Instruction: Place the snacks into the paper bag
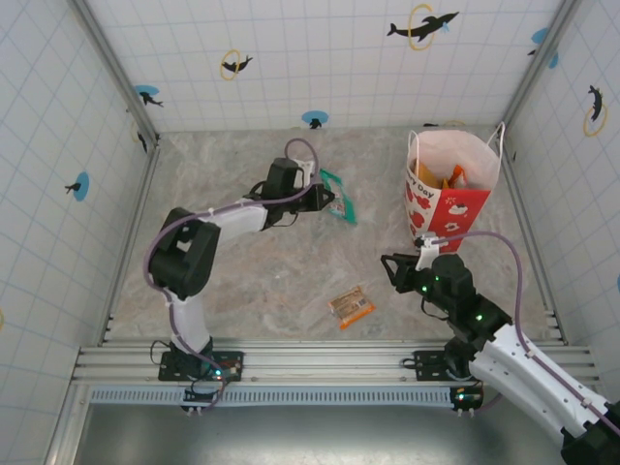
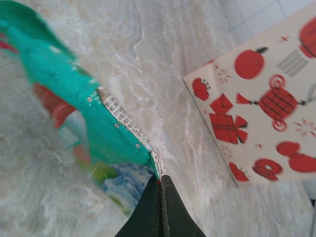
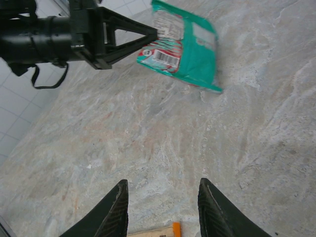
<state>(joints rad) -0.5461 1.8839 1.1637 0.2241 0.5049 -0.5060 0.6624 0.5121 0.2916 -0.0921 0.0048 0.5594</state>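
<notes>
Nearest, the right claw (image 1: 395, 266) is hanging part-open, empty, by a clear wrapped bar (image 1: 351, 306) on the marbled worktop (image 1: 262, 281). Farther, the left claw (image 1: 329, 201) is pinching the crimped edge of a glossy teal packet (image 1: 341, 199); the paper bag (image 1: 448, 208) is standing by the far right corner.

So the left end effector (image 2: 160, 180) at 6 o'clock has its two dark fingers pinched together right on the corner of a teal glossy snack packet (image 2: 74, 94), which stretches off toward 10 o'clock, kinda blurry. Over at 3 o'clock there's the white paper bag with red printed shapes (image 2: 261, 108), standing on the marbled grey table (image 2: 163, 64).
</notes>
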